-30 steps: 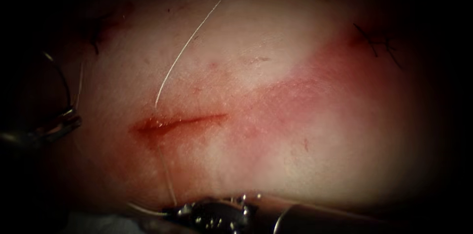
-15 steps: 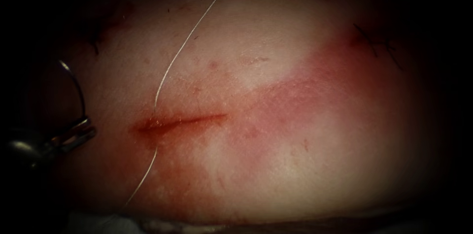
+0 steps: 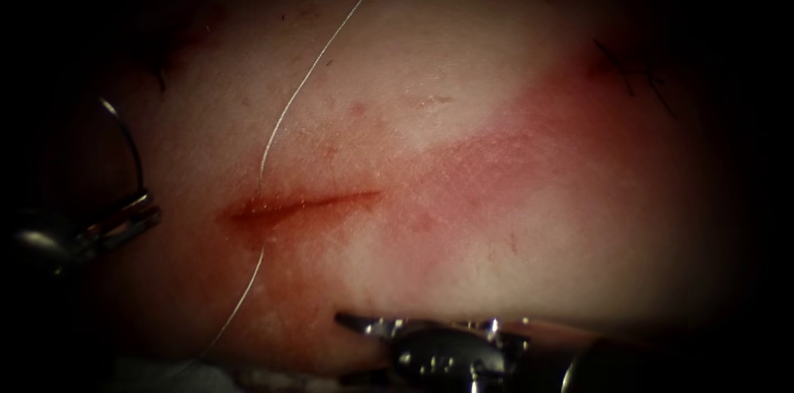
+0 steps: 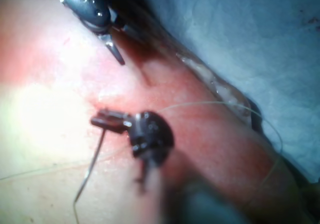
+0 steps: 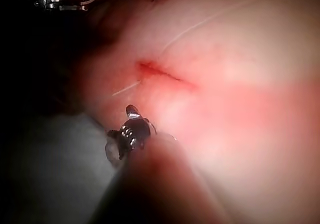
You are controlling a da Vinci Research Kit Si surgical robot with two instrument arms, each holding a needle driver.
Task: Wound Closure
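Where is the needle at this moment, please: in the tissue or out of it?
Out. The left tool holds the needle by one end, left of the cut, its curve rising clear of the tissue.

You have a blue drape (image 4: 250,34) beside the tissue's edge, and old dark stitch ends (image 3: 633,70) at far right.

The endoscope looks down from above and in front at the cut (image 3: 302,204). Each wrist camera looks along its shaft, very close to its jaws. All three see the cut.
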